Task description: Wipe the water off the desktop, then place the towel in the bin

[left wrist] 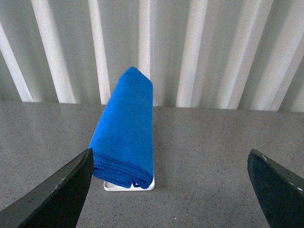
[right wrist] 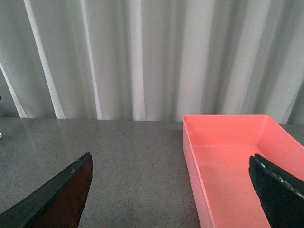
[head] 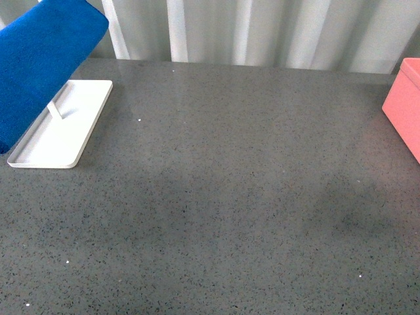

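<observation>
The blue towel (head: 36,62) hangs folded over a rod above the white tray (head: 72,131) at the desktop's (head: 216,197) far left. It also shows in the left wrist view (left wrist: 126,130), ahead of my open, empty left gripper (left wrist: 171,190), apart from it. The pink bin (head: 403,105) stands at the right edge. In the right wrist view the bin (right wrist: 232,166) is empty and lies ahead of my open, empty right gripper (right wrist: 171,190). Neither gripper shows in the front view. I cannot make out water on the desktop.
White pleated curtains (head: 262,29) run along the desktop's back edge. A short white rod (head: 54,108) stands on the tray under the towel. The tray (left wrist: 129,186) peeks out below the towel in the left wrist view.
</observation>
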Motion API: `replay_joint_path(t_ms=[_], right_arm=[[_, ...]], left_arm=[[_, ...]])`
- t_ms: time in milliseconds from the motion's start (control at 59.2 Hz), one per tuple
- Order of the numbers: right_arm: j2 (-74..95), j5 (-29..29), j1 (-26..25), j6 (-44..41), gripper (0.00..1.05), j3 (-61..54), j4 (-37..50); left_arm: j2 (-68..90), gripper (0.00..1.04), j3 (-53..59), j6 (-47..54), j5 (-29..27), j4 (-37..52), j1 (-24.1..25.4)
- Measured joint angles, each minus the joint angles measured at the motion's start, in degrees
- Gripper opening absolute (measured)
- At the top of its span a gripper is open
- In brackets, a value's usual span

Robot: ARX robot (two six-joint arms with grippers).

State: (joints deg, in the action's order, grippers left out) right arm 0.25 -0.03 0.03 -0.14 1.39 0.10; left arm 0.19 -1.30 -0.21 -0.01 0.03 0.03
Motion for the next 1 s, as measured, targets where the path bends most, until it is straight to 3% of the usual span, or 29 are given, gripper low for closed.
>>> replay_joint_path(t_ms=[997], right_arm=[[0.0, 0.0, 0.0, 0.0, 0.98, 0.0, 0.0]], left_arm=[[0.0, 0.98, 0.0, 0.0, 0.0, 0.0, 0.0]])
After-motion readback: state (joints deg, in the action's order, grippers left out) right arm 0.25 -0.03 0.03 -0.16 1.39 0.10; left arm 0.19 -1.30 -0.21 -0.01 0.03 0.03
